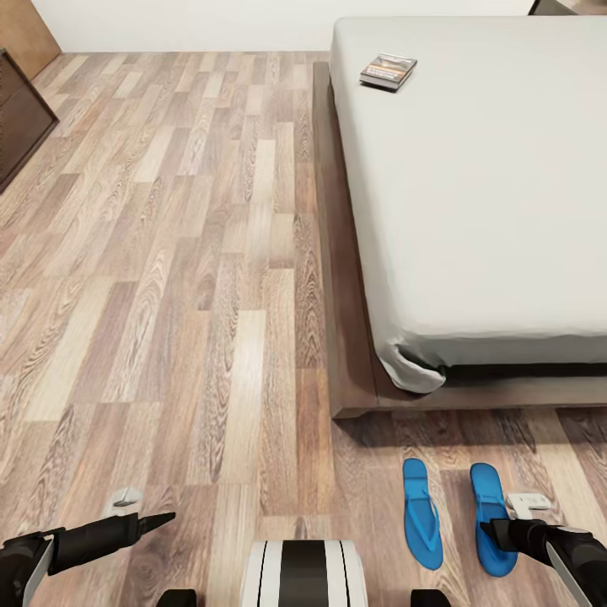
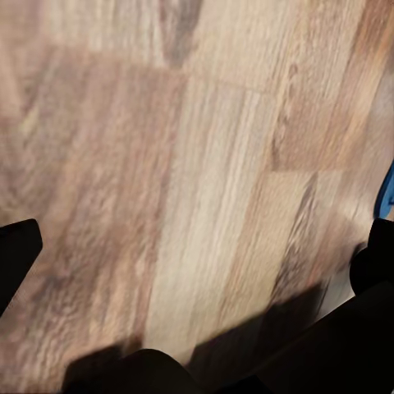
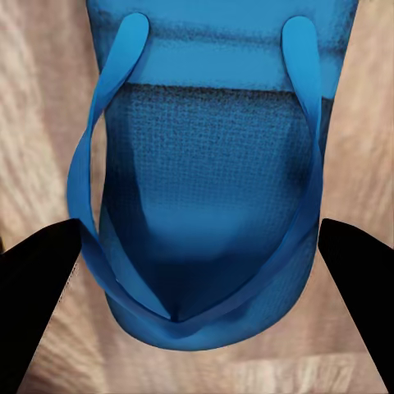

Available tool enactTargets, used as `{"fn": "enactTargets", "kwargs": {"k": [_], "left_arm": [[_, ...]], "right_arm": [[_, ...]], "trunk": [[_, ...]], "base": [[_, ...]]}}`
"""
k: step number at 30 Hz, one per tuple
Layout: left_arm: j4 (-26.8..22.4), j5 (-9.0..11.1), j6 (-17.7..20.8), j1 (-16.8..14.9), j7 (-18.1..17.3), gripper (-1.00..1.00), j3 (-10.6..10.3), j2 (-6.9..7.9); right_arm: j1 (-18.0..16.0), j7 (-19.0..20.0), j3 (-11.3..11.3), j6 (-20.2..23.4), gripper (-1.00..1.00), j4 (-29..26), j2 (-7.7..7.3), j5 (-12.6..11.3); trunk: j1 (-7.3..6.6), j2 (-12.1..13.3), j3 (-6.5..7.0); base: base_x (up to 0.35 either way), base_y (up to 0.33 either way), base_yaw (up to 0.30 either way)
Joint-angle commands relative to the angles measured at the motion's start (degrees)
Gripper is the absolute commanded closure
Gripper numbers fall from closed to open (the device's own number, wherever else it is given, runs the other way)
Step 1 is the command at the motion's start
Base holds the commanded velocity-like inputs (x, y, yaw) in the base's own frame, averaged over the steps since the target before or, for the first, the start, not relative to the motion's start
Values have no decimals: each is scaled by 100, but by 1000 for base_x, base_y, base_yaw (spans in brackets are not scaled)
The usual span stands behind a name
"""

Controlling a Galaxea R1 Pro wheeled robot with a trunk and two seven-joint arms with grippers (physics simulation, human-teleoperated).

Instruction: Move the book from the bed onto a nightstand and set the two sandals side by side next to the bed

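The book (image 1: 388, 71), dark-covered, lies flat near the far left edge of the bed's pale mattress (image 1: 489, 194). Two blue sandals lie side by side on the wood floor just past the bed's foot: the left sandal (image 1: 421, 512) and the right sandal (image 1: 489, 516). My right gripper (image 1: 497, 533) holds the right sandal, closed on its sides. In the right wrist view its dark fingers (image 3: 45, 271) stand on either side of that sandal (image 3: 205, 164). My left gripper (image 1: 158, 520) is low over bare floor, open (image 2: 197, 250), empty. A blue sliver of sandal (image 2: 388, 190) shows at the left wrist view's edge.
The bed's dark wooden frame (image 1: 350, 354) juts out along the mattress, with its corner close ahead of the sandals. A dark brown cabinet (image 1: 21, 118) stands at the far left by the wall. Wood-plank floor (image 1: 169, 295) stretches wide to the bed's left.
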Motion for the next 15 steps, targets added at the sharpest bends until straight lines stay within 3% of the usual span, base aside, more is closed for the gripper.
{"fn": "enactTargets", "kwargs": {"k": [1, 15], "left_arm": [[-5, -53, 60, -5, -42, -100, 45, -6], [-5, -52, 60, -5, -35, -100, 45, -4]], "right_arm": [[0, 6, -10, 41, 100, -7, 0, -58], [0, 6, -10, 41, 100, -13, -2, -58]], "trunk": [[-1, -1, -3], [-1, -1, -3]], "base": [[7, 39, 0], [27, 67, 0]]}}
